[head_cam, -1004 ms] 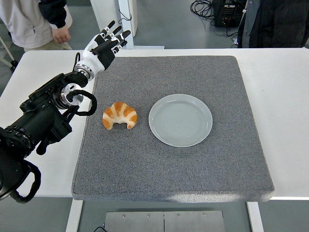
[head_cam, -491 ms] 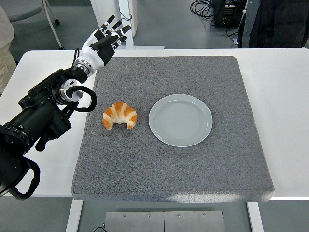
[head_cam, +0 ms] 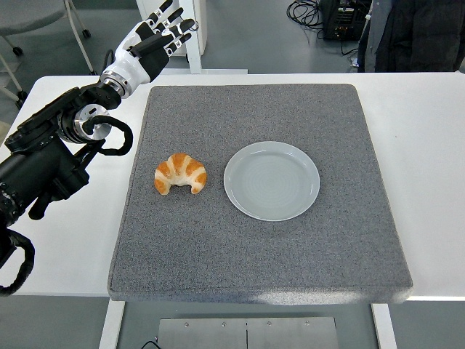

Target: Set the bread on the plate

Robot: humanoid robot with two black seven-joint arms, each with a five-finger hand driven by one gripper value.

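Observation:
A golden croissant [head_cam: 181, 174] lies on the grey mat [head_cam: 254, 240], left of centre. Just to its right sits an empty pale grey plate [head_cam: 272, 180]. My left hand [head_cam: 158, 38] is raised beyond the mat's far left corner, well above and behind the croissant, with its fingers spread and holding nothing. The black left arm [head_cam: 51, 156] runs in from the left edge. No right arm shows.
The mat covers most of the white table [head_cam: 425, 145]. Dark clothing hangs at the top right. A chair base [head_cam: 43, 22] shows at the top left, and cables lie on the floor beyond the table.
My left hand has risen and drawn back toward the upper left, away from the mat's corner. The person at the top left has walked out of view. The croissant and plate have not moved.

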